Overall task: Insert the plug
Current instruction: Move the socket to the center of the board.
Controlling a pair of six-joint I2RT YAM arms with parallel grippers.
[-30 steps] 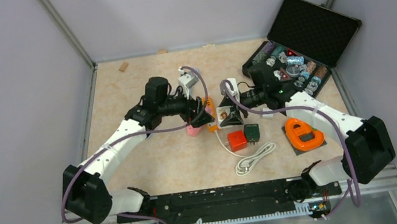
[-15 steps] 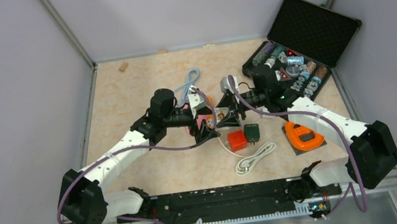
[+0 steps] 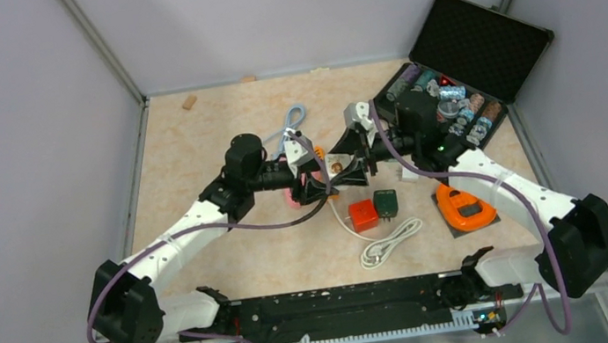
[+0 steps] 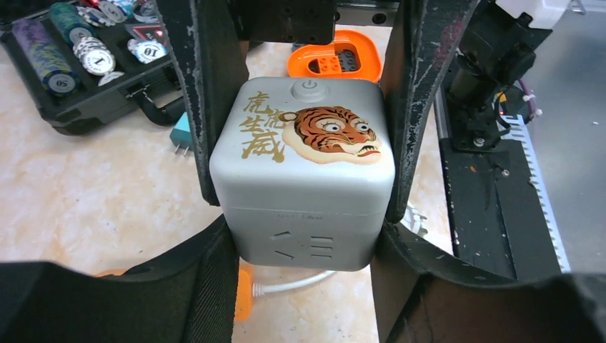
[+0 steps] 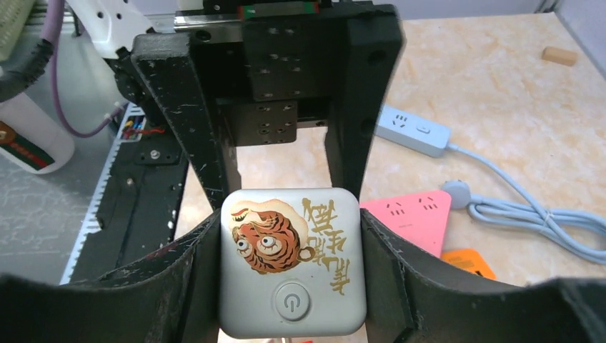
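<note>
Matt grey plastic, smooth and printed with a tiger, forms the cube socket (image 4: pixel 304 171); the right gripper's fingers (image 4: pixel 204 86) are scratched black plastic, and the tabletop (image 4: pixel 86 186) looks a smooth, marbled beige laminate.

Lab: walled robot test table (image 3: pixel 191 151)

Cube socket held above mid-surface, clutter to its right.
The cube socket (image 3: pixel 337 167) is held up over the middle of the surface (image 3: pixel 191 151), with a power strip (image 3: pixel 293 198) just left of it and a looped cable (image 3: pixel 294 120) behind. Two adapters (image 3: pixel 363 214) lie in front, with a coiled cord (image 3: pixel 390 243) nearer still. An open case (image 3: pixel 479 42) stands at the right rear, chips (image 3: pixel 407 83) in it.
</note>
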